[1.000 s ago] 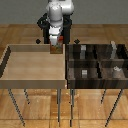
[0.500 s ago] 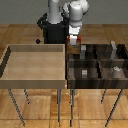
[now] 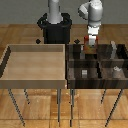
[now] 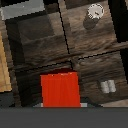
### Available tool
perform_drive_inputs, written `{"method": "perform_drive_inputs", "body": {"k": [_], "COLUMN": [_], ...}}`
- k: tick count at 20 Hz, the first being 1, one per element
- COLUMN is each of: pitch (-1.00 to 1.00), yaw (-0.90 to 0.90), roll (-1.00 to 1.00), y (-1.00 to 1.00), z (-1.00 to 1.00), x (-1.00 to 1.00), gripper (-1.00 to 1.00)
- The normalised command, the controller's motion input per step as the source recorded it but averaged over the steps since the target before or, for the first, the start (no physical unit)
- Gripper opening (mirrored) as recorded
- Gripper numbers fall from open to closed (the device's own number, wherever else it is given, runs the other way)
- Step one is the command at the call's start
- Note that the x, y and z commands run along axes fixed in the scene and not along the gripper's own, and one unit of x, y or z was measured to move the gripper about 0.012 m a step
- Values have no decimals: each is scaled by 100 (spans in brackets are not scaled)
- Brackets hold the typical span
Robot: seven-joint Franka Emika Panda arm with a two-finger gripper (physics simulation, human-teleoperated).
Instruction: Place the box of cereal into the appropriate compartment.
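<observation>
The box of cereal [image 3: 90,46] is small and red-orange. It hangs in my gripper [image 3: 90,42], which is shut on it, over the far cell at the exterior view's left of the dark brown four-cell bin [image 3: 98,62]. In the wrist view the box [image 4: 59,89] fills the lower middle, with the bin's dividers [image 4: 64,35] and striped wooden floor beneath it. My fingers are mostly hidden by the box.
A large pale wooden tray [image 3: 35,76] stands at the exterior view's left of the bin. Small grey blocks lie in the bin's cells [image 3: 84,73] [image 3: 116,70]; in the wrist view a round grey piece [image 4: 94,11] and a grey block [image 4: 107,86]. The black robot base [image 3: 55,27] stands behind.
My arm has swung toward the exterior view's right, carrying the cereal box from over the pale tray's far edge to over the dark bin.
</observation>
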Motion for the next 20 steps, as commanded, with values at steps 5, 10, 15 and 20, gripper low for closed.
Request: {"method": "perform_drive_inputs", "body": {"k": [5,10,15,20], "pitch": [0,0,0,0], "yaw": [0,0,0,0], "roll": [0,0,0,0], "y": [100,100,20,0], "z": [0,0,-20,-100], "x": [0,0,0,0], "gripper": [-100,-100,-100,-100]}}
